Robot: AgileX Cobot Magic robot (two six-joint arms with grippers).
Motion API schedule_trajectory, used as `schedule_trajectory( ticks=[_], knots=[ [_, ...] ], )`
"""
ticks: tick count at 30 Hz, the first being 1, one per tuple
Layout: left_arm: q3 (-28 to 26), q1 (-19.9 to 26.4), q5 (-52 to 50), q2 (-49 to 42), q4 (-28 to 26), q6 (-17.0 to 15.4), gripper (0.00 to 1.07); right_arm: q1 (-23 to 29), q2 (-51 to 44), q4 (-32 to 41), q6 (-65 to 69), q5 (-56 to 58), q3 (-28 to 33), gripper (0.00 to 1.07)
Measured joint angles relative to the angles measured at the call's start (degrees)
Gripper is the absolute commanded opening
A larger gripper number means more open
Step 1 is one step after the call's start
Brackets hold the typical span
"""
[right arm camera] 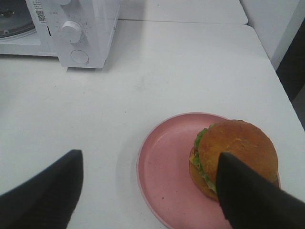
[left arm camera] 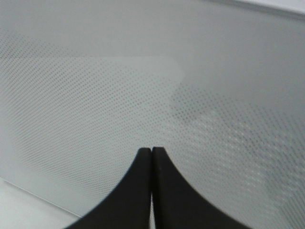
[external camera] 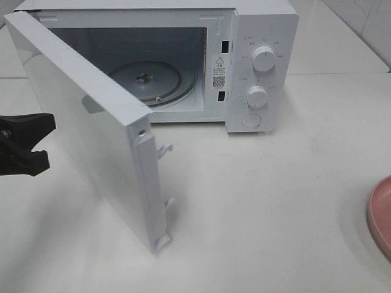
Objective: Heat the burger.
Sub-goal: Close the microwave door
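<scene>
The burger (right arm camera: 236, 148), with its golden-brown bun and green lettuce frill, rests on a pink plate (right arm camera: 164, 176) in the right wrist view. My right gripper (right arm camera: 148, 153) hovers open, facing the plate, and its right finger (right arm camera: 252, 195) overlaps the burger's near side. Nothing is held between the fingers. The white microwave (external camera: 259, 36) stands at the back with its door (external camera: 85, 128) swung wide open and the glass turntable (external camera: 153, 79) bare. My left gripper (external camera: 27, 143) sits at the far left, outside the door. Its tip (left arm camera: 151, 151) is shut and faces the door's dotted window.
Only the pink plate's rim (external camera: 382, 213) shows at the right edge of the exterior high view. The open door juts forward across the left half of the white table (external camera: 263, 201). Two knobs (external camera: 264, 59) and a round button sit on the microwave's right panel.
</scene>
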Motion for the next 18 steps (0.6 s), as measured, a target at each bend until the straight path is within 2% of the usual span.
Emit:
schedule_trajectory(
  ticks=[3, 5, 6, 8, 11, 13, 16, 18],
  knots=[
    [-0.1, -1.0, 0.0, 0.3, -1.0, 0.3, 0.0, 0.0, 0.0, 0.0, 0.0, 0.0, 0.0, 0.76],
    [-1.1, -4.5, -0.6, 2.1, -5.2, 2.1, 0.0, 0.0, 0.0, 0.0, 0.0, 0.0, 0.0, 0.76],
    [-1.1, -4.5, -0.6, 2.1, -5.2, 2.1, 0.0, 0.0, 0.0, 0.0, 0.0, 0.0, 0.0, 0.76],
    [-2.3, -7.4, -1.1, 3.8, -8.5, 3.4, 0.0, 0.0, 0.0, 0.0, 0.0, 0.0, 0.0, 0.76],
    [-2.8, -8.5, -1.2, 4.4, -9.6, 3.8, 0.0, 0.0, 0.0, 0.0, 0.0, 0.0, 0.0, 0.76],
    [-5.4, -12.1, -1.3, 7.0, -13.6, 5.5, 0.0, 0.0, 0.0, 0.0, 0.0, 0.0, 0.0, 0.76],
    [-6.0, -12.8, -1.3, 7.7, -14.3, 5.7, 0.0, 0.0, 0.0, 0.0, 0.0, 0.0, 0.0, 0.76],
    [-8.9, -15.8, -1.3, 10.4, -17.2, 6.2, 0.0, 0.0, 0.0, 0.0, 0.0, 0.0, 0.0, 0.76]
  ],
)
